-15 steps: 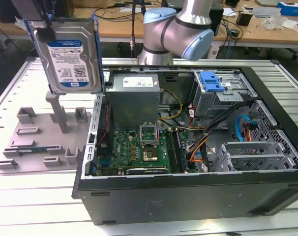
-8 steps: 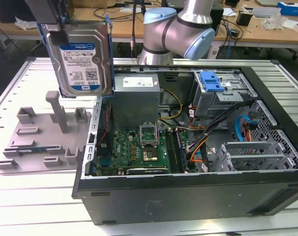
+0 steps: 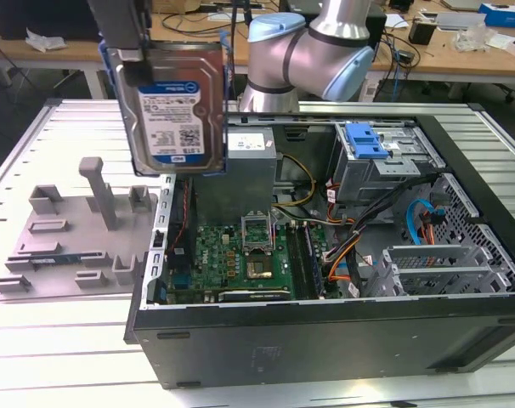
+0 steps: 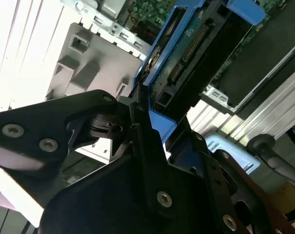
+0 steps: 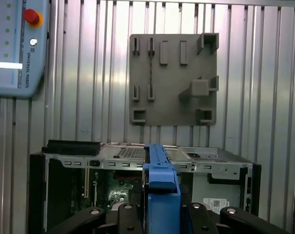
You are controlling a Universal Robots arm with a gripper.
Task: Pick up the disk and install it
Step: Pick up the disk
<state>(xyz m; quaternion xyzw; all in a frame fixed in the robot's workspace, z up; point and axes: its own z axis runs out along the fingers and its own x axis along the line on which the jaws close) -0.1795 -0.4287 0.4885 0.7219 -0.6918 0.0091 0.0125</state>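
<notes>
The hand (image 4: 155,119) grips the disk (image 3: 179,102) by its blue frame, the disk hanging straight below it, long axis upright, over the computer case's (image 3: 325,327) edge beside the grey fixture plate (image 3: 66,242), well apart from the drive cage (image 3: 385,166).

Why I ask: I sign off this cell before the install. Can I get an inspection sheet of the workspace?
Surface: ribbed metal table bearing the open computer case.
Job's things: the disk, upright, raised above the case.
Clutter: grey fixture plate beside the case.
Grippers: gripper shut on the disk.
Cables: wire bundles and a blue cable inside the case.
Surroundings: benches with loose items behind; pendant with red button on the table.
</notes>
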